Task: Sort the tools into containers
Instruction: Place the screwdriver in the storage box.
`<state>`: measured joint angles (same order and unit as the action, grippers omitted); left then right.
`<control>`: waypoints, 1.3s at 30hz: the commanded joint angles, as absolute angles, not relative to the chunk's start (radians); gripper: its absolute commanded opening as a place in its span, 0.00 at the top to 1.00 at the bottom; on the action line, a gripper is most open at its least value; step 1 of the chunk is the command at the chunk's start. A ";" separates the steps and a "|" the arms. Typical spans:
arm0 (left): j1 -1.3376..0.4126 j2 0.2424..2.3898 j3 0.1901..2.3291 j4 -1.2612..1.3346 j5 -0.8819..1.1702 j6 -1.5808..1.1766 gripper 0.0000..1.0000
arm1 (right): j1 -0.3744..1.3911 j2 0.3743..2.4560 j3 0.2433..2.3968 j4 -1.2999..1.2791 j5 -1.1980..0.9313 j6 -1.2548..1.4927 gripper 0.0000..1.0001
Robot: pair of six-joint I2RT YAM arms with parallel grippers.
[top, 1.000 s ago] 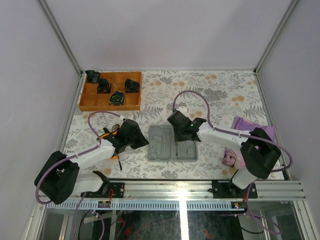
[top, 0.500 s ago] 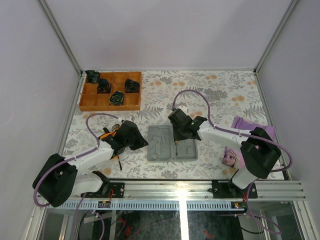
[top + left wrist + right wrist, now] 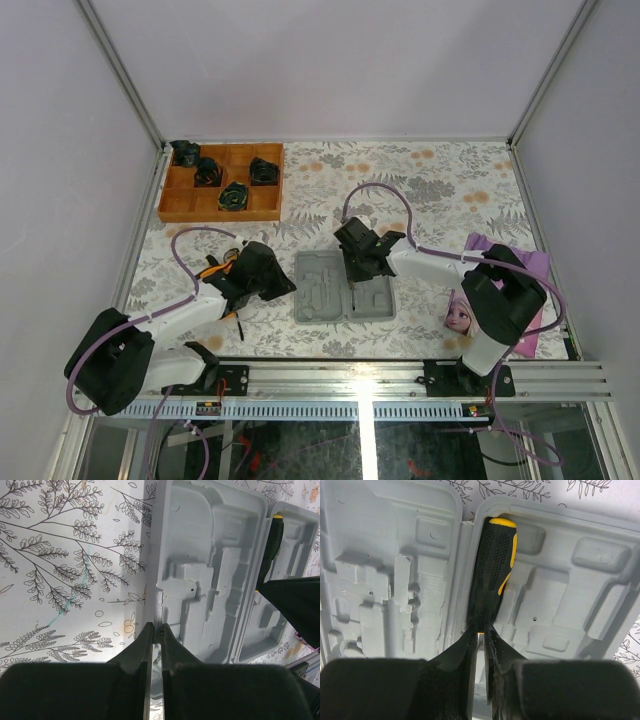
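The flat grey hinged plastic case [image 3: 210, 555] lies open on a leaf-patterned tablecloth [image 3: 65, 565]. The right gripper [image 3: 481, 630] is clamped on the middle of a slim black-and-yellow-handled screwdriver [image 3: 492, 565]. The handle stretches straight ahead of its fingertips, along the inner side of the case's right half. It seems seated in or just above a moulded recess, not yet let go.

The left gripper [image 3: 156, 629] has its jaws drawn nearly together, apparently pinching the case's outer rim and steadying it. The recesses ahead of it hold nothing.

The orange-and-black-handled pliers [image 3: 213, 270] lie on the cloth behind this gripper, beside its arm, unsorted. So the sorting looks barely begun.

Room is tight around the screwdriver, with the hinge ridge touching its left side and a recess wall just right. Above the right gripper the space is free, and the two grippers are well apart.
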<state>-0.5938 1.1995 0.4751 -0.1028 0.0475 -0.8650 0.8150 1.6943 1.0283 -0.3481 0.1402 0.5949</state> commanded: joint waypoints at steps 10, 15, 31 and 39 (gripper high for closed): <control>-0.612 1.199 0.455 -0.113 0.035 -0.878 1.00 | 0.809 1.871 1.053 -0.439 0.118 0.585 0.91; -0.612 1.194 0.470 -0.133 0.028 -0.875 0.99 | 0.810 1.825 0.992 -0.424 0.123 0.586 0.91; -0.552 1.060 0.643 -0.439 -0.151 -0.821 0.48 | 0.767 1.426 1.046 -0.397 0.240 0.466 0.65; -0.328 1.002 0.744 -0.619 -0.285 -0.774 0.42 | 0.759 1.321 0.899 -0.354 0.225 0.483 0.60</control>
<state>-0.4355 1.0145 0.6735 -0.4969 -0.1772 -0.8295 0.7692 1.3548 0.9524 -0.3767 0.2092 0.4885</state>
